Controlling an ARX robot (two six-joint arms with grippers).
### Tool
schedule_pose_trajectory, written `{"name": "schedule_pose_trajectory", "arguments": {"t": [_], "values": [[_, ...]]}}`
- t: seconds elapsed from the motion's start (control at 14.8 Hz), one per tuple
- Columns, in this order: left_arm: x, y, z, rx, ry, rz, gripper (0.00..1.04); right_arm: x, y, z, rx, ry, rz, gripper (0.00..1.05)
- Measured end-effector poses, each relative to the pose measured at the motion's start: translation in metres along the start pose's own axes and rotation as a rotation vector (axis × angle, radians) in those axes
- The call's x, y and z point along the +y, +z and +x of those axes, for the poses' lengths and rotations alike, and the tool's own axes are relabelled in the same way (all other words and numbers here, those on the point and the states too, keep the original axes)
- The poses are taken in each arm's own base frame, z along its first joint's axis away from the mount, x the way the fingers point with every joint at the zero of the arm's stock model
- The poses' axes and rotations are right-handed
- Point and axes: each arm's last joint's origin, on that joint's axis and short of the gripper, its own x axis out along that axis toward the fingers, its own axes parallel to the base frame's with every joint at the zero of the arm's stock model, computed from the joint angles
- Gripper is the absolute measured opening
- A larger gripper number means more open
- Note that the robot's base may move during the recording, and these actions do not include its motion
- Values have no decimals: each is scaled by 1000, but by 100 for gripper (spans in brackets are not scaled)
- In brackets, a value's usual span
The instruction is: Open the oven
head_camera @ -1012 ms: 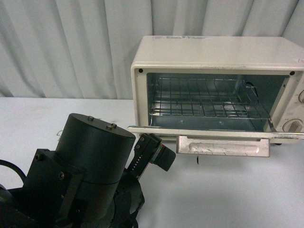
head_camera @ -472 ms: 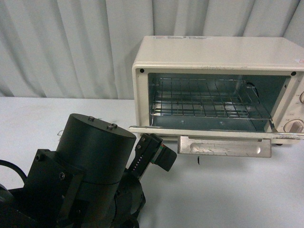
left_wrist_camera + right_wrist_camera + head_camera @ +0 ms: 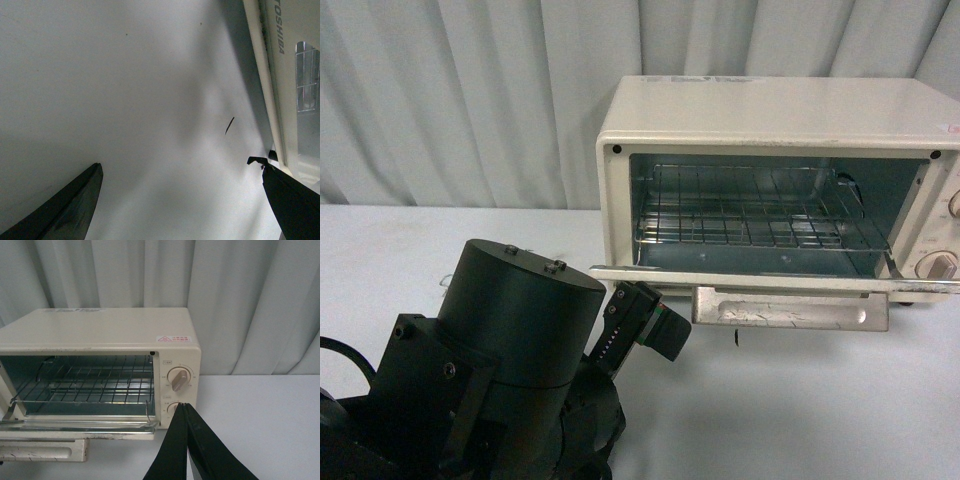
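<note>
The cream-white oven (image 3: pixel 770 110) stands at the right on the white table, its glass door (image 3: pixel 760 277) dropped flat. The beige bar handle (image 3: pixel 790 307) sticks out toward me and the wire rack (image 3: pixel 750 215) shows inside. My left arm fills the lower left, its wrist end (image 3: pixel 645 320) just left of the handle. In the left wrist view my left gripper (image 3: pixel 176 164) is open over bare table, one fingertip (image 3: pixel 257 161) beside the TOSHIBA-marked door edge (image 3: pixel 280 35). My right gripper (image 3: pixel 185 404) is shut and empty, in front of the lower knob; the upper knob (image 3: pixel 178 379) is clear.
A grey pleated curtain (image 3: pixel 470 100) hangs behind the table. The white tabletop (image 3: pixel 800 400) stretches in front of the oven, with a small dark mark (image 3: pixel 229 125) on it near the door. More tabletop (image 3: pixel 260 410) lies to the oven's right.
</note>
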Motion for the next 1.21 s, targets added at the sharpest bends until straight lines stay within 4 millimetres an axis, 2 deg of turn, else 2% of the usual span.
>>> {"name": "schedule_pose_trajectory", "arguments": {"t": [0.34, 0.4, 0.47, 1.01, 1.21], "values": [[0, 0, 0, 0, 0, 0, 98, 0, -5, -11, -17, 0, 0, 2], [0, 0, 0, 0, 0, 0, 98, 0, -13, -15, 9, 0, 1, 2], [0, 0, 0, 0, 0, 0, 98, 0, -9, -23, -19, -1, 1, 2], [0, 0, 0, 0, 0, 0, 98, 0, -9, -35, -21, -1, 1, 2], [0, 0, 0, 0, 0, 0, 98, 0, -16, -46, 37, 2, 1, 2]]}}
